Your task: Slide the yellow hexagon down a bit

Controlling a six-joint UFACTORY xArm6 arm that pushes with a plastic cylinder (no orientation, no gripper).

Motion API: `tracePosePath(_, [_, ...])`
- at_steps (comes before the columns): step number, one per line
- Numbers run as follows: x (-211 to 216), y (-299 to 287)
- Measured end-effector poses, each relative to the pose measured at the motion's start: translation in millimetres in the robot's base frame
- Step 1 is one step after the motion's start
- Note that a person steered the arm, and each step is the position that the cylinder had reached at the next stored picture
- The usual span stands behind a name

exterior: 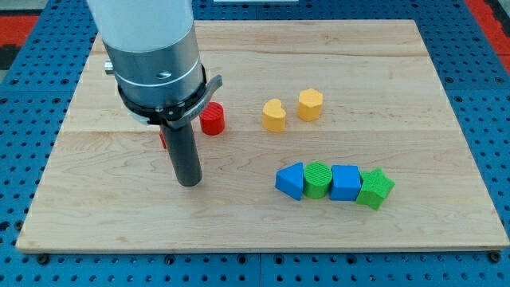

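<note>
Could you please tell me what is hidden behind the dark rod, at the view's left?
A sliver of a red block peeks out left of the rod; its shape is covered. My tip rests left of the red cylinder.

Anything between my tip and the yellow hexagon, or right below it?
Yes: the yellow heart sits between my tip and the yellow hexagon. Directly below the hexagon the board is bare until the blue-green row; the green cylinder is nearest.

My arm descends from the frame's upper left, its grey collar above the dark rod; my tip point(189, 182) rests left of centre, upright.
</note>
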State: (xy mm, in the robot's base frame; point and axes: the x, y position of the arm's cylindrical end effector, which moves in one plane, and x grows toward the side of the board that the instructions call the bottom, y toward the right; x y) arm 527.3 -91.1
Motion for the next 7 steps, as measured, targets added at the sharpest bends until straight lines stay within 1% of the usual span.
tracePosePath(1, [-30,-2])
tracePosePath(3, [-69,-21])
tracePosePath(4, [-60,-27])
tracePosePath(5, [-55,17])
tracePosePath(6, [-55,123])
tracePosePath(7, [-67,177])
